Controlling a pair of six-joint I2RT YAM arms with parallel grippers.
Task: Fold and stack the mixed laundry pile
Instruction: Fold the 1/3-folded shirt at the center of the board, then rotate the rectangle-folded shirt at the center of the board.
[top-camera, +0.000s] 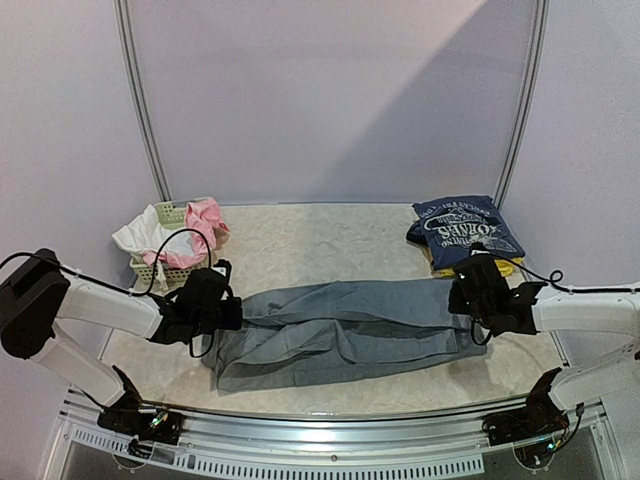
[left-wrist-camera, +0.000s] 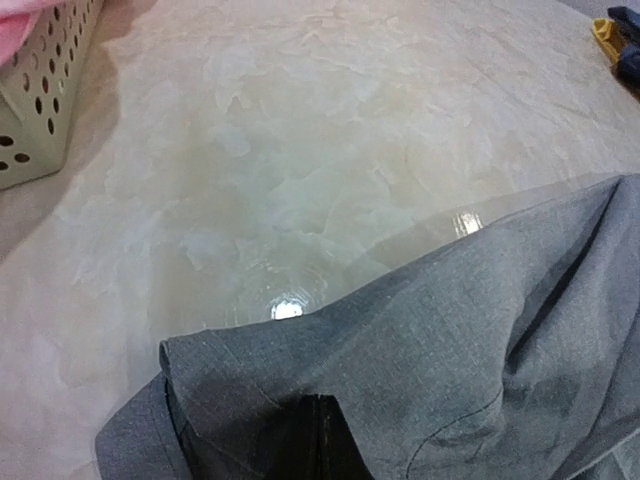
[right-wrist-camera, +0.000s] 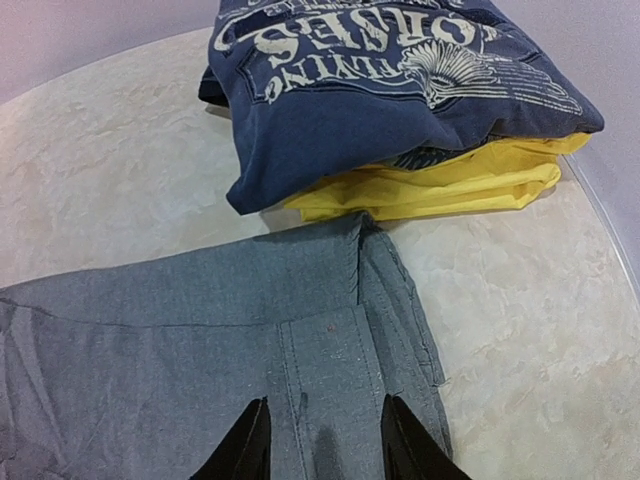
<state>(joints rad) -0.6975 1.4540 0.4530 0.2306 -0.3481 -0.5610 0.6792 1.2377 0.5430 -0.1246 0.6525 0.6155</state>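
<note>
The grey trousers (top-camera: 345, 330) lie spread lengthwise across the middle of the table. My left gripper (top-camera: 232, 312) is at their left end. In the left wrist view its dark fingers (left-wrist-camera: 322, 430) are pressed together, shut on nothing, just above the grey cloth (left-wrist-camera: 450, 330). My right gripper (top-camera: 460, 297) is at the right end. In the right wrist view it (right-wrist-camera: 325, 435) is open, its black fingertips (right-wrist-camera: 250, 440) apart over the trousers' hem (right-wrist-camera: 330, 340). The folded navy printed tee (top-camera: 465, 228) rests on a yellow piece (right-wrist-camera: 450, 180) at the back right.
A pale-green lattice basket (top-camera: 168, 215) at the back left holds pink (top-camera: 205, 225) and white (top-camera: 140, 238) pieces; its wall also shows in the left wrist view (left-wrist-camera: 40, 100). The table's right edge (right-wrist-camera: 610, 250) runs close beside the folded stack.
</note>
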